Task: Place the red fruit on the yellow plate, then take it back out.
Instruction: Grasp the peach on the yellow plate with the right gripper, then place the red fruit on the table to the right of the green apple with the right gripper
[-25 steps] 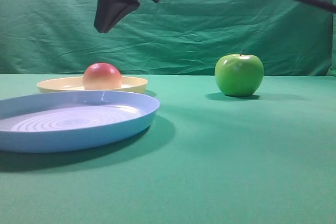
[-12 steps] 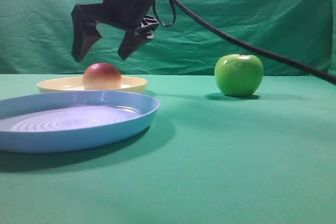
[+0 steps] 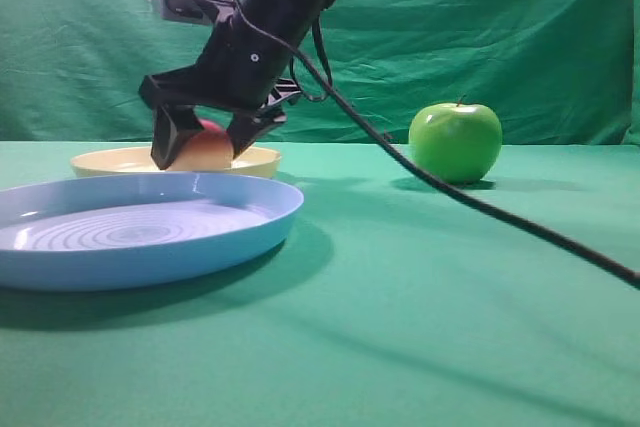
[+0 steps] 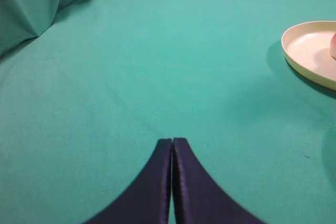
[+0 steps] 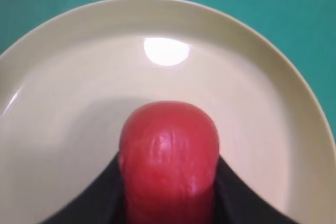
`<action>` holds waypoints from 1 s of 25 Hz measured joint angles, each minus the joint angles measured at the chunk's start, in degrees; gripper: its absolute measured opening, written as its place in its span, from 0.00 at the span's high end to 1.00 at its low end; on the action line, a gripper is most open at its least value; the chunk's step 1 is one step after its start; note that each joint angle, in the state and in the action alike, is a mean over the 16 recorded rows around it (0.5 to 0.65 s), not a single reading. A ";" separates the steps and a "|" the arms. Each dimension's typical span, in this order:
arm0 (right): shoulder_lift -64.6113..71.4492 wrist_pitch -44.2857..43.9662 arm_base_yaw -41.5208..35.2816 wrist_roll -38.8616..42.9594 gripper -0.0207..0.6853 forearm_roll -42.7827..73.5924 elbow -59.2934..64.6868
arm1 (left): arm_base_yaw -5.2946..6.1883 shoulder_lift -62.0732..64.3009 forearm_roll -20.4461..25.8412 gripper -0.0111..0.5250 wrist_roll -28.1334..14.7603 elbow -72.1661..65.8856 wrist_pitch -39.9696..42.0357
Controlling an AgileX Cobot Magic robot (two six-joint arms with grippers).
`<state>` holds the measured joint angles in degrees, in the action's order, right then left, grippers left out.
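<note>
Nothing to read here, honestly. No lettering, labels, brand marks or numbers show up in any of the three views.

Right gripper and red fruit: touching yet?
Touching. In the right wrist view the right gripper's dark fingers press both sides of the red fruit, no gap visible, above the yellow plate.
</note>
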<state>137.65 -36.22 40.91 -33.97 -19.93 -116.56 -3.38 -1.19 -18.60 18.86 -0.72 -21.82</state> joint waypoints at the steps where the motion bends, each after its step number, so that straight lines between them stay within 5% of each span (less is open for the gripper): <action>1: -0.63 -0.85 -0.07 0.18 0.52 0.20 0.00 | 0.00 0.00 0.00 0.98 0.00 0.00 0.00; 8: -8.23 -10.03 -1.10 3.48 0.69 2.16 0.00 | 0.00 0.00 0.00 0.98 0.00 0.00 0.00; 18: -24.49 -26.44 -4.64 12.47 0.71 4.79 1.18 | 0.00 0.00 0.00 0.98 0.00 0.00 0.00; 25: -37.88 -30.20 -8.63 16.47 0.71 7.05 10.80 | 0.00 0.00 0.00 0.98 0.00 0.00 0.00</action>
<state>99.77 -66.42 32.28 -17.49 -12.88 -105.76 -3.38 -1.19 -18.60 18.86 -0.72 -21.82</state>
